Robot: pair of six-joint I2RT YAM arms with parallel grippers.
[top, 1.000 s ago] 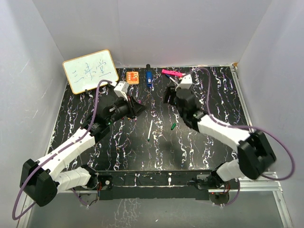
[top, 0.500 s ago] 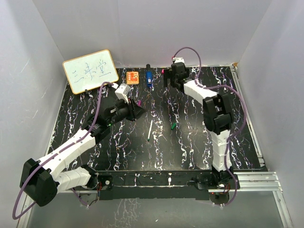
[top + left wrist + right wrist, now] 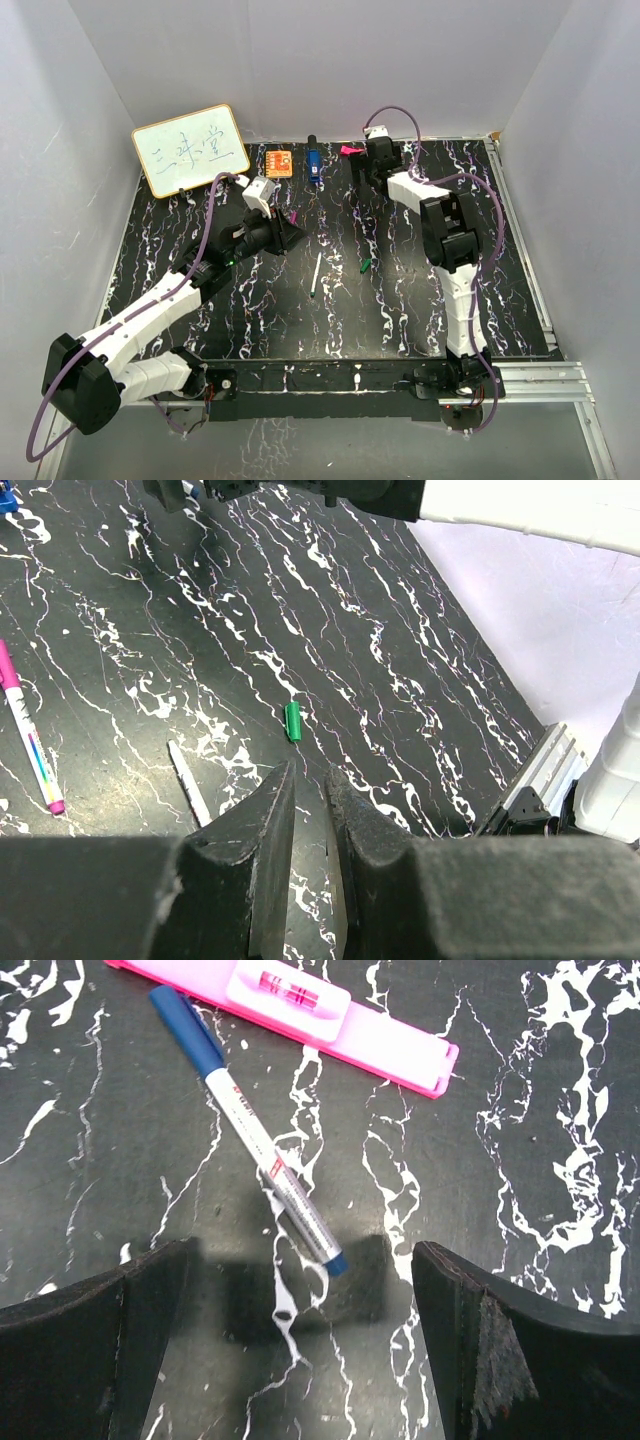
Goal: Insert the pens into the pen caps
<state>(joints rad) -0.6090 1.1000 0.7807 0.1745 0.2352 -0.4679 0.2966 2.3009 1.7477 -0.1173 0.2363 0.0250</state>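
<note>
While my right gripper [image 3: 300, 1345] hangs spread wide over the blue-ended pen [image 3: 262, 1150], that pen lies slantwise between the fingers, with its lower tip nearest them. If I close as I am, I judge it could swivel or roll out. Its upper end could also knock the pink bar [image 3: 330, 1015] lying just beside it. The back wall [image 3: 330, 70] is close here, so lifting toward the middle of the counter [image 3: 420, 310] looks safer. My left gripper [image 3: 308, 780] is pressed nearly together, with nothing showing between. The green cap [image 3: 293, 721] lies just ahead of it, and a white pen [image 3: 190, 785] lies beside.
</note>
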